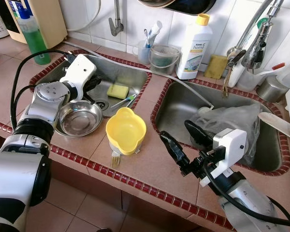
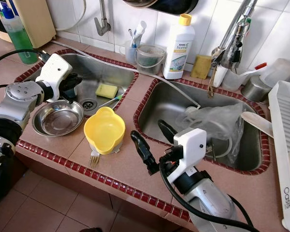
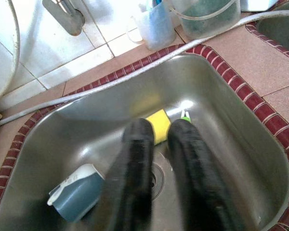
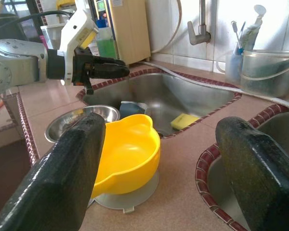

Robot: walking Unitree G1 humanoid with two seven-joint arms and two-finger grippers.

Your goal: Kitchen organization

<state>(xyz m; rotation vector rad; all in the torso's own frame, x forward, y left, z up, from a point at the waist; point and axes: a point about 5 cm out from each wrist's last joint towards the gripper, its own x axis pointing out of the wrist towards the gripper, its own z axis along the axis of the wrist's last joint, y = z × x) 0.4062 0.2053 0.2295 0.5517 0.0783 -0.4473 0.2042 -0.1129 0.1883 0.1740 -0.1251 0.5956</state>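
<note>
A yellow bowl (image 1: 126,129) stands on a pale lid on the tiled counter between the two sinks, and a fork (image 1: 115,158) pokes out from under it. Beside it, at the left sink's front rim, rests a steel bowl (image 1: 79,118). My left gripper (image 1: 93,85) hovers over the left sink just behind the steel bowl, fingers slightly open and holding nothing. In that sink lie a yellow sponge (image 3: 159,126), a green-tipped brush (image 1: 123,101) and a blue cup (image 3: 77,192). My right gripper (image 1: 184,140) is wide open above the counter, right of the yellow bowl (image 4: 127,154).
A crumpled plastic bag (image 1: 227,125) fills the right sink under the tap (image 1: 253,43). Along the back wall stand a white detergent bottle (image 1: 193,46), a clear tub (image 1: 163,59) and a green soap bottle (image 1: 34,36). A white dish rack (image 2: 285,145) is at far right.
</note>
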